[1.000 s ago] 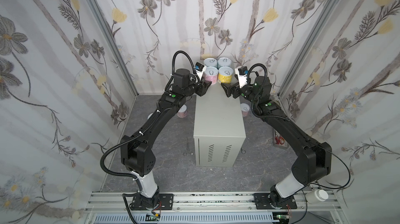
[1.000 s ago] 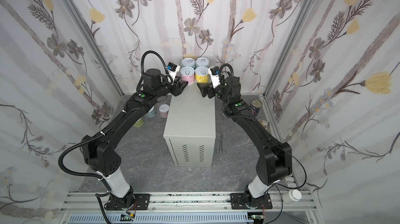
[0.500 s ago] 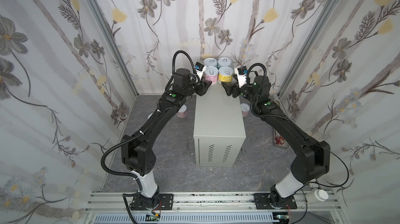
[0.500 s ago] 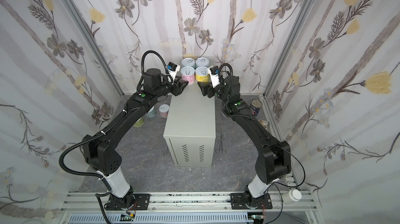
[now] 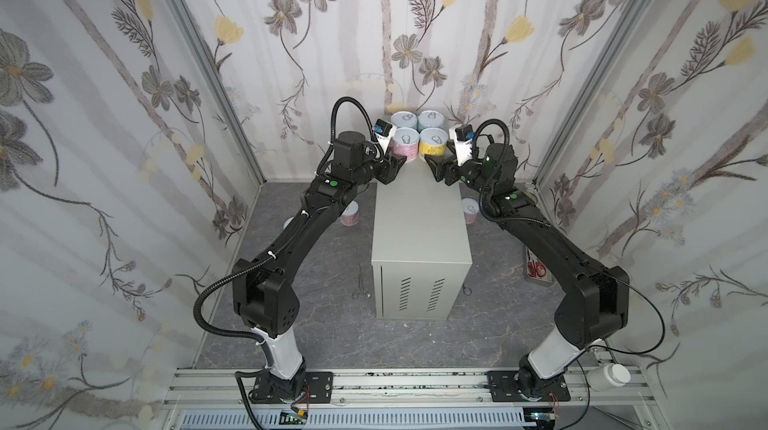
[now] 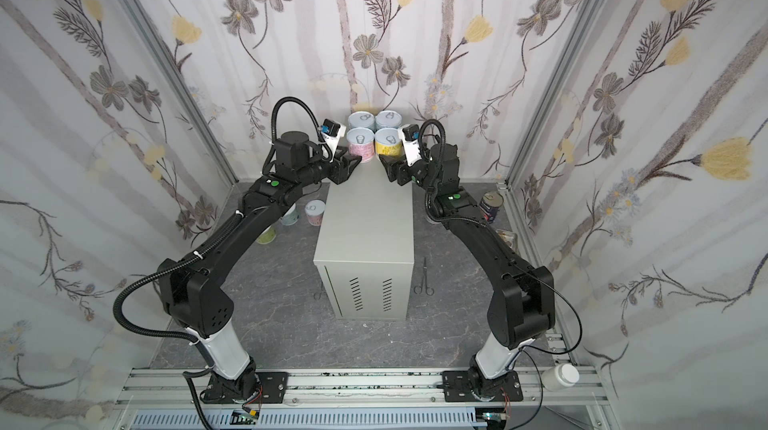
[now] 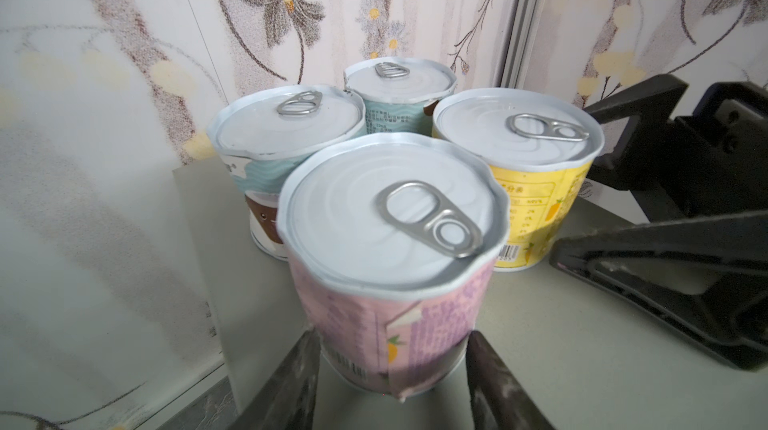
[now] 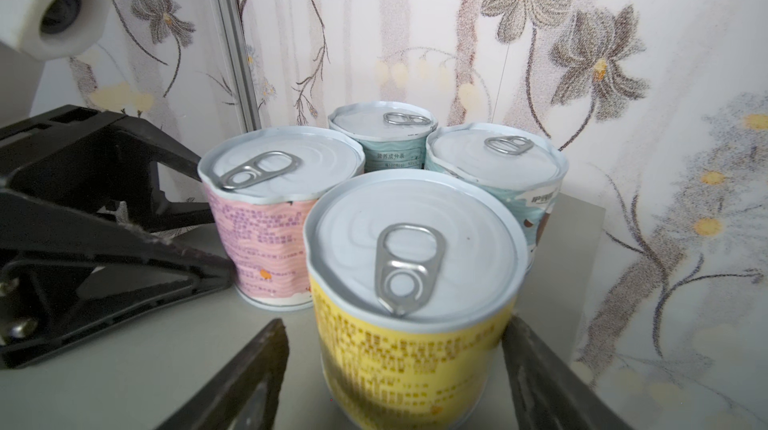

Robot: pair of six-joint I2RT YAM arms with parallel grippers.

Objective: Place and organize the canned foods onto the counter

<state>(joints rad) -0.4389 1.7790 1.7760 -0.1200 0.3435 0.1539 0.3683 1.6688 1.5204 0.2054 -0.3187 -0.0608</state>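
Yellow can [image 8: 411, 266]: right claw [image 8: 395, 326] narrower round it, still gapped; left claw [image 7: 392, 338] clamps pink can [image 7: 386, 241].

Both top views look from high above the front rail [image 5: 374, 384] steeply down toward the back wall [image 5: 374, 33], far enough to take in the whole counter [image 5: 419, 216]. The left wrist camera looks from very near over the pink can [image 7: 390, 249], and the right wrist camera over the yellow can [image 8: 411, 282]. Both wrist views share these and the two blue cans [image 8: 494, 158] behind, seen from opposite sides.
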